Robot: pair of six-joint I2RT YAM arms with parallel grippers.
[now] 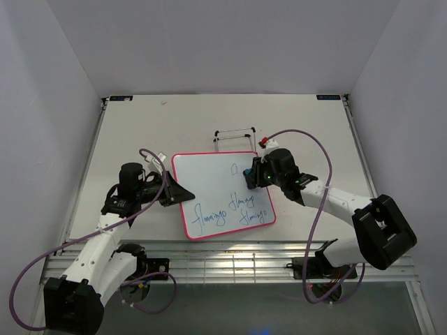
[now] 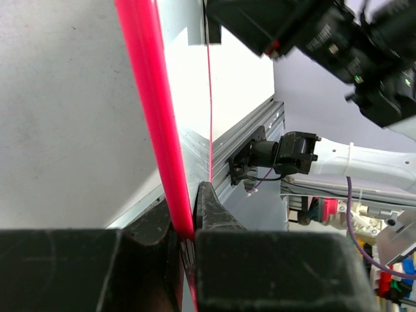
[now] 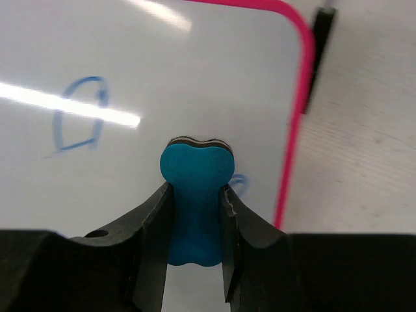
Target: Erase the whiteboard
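Note:
The whiteboard (image 1: 216, 188) is held at a tilt mid-table, white with a pink-red frame. Blue handwriting (image 1: 241, 207) fills its near right part, and small marks (image 1: 235, 166) sit near its far edge. My left gripper (image 1: 174, 192) is shut on the board's left frame edge (image 2: 162, 162), pinched between the jaws. My right gripper (image 1: 249, 174) is shut on the blue bone-shaped eraser (image 3: 196, 195), which presses on the board near its right frame (image 3: 292, 143). A blue loop (image 3: 78, 123) is left of the eraser; another mark (image 3: 239, 184) peeks out beside it.
A thin silver stand (image 1: 234, 136) stands just beyond the board's far edge. A metal rail (image 1: 230, 262) runs along the table's near edge. White walls enclose the table on three sides.

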